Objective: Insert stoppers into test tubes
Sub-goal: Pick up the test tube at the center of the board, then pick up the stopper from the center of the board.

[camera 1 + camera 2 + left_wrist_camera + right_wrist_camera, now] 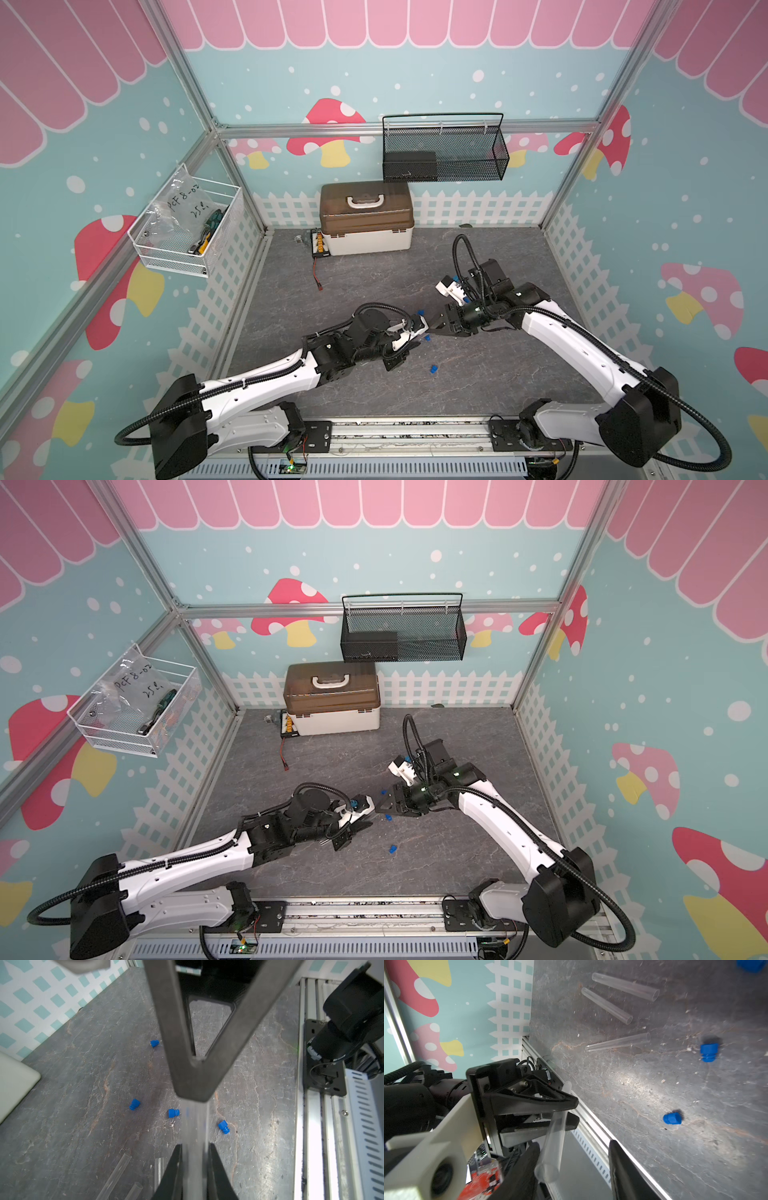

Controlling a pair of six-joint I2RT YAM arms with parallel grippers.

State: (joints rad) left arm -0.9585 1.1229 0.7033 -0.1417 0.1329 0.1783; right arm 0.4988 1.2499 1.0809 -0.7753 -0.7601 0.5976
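My left gripper [195, 1167] is shut on a clear test tube [195, 1126], held above the table. The tube's open end [548, 1172] reaches between my right gripper's [572, 1167] parted fingers, close against one and well apart from the other. In both top views the left gripper [415, 344] and the right gripper [436, 326] meet tip to tip at mid-table. Several blue stoppers lie loose on the grey mat, among them one [173, 1113] and another [224, 1126] beside the held tube. Three more tubes [607, 1005] lie on the mat.
A white box with a brown lid [365, 218] stands at the back, with a small charger and a red lead [319, 249] beside it. A black mesh basket [444, 149] and a white wire basket [187, 232] hang on the walls. An aluminium rail [407, 432] runs along the front.
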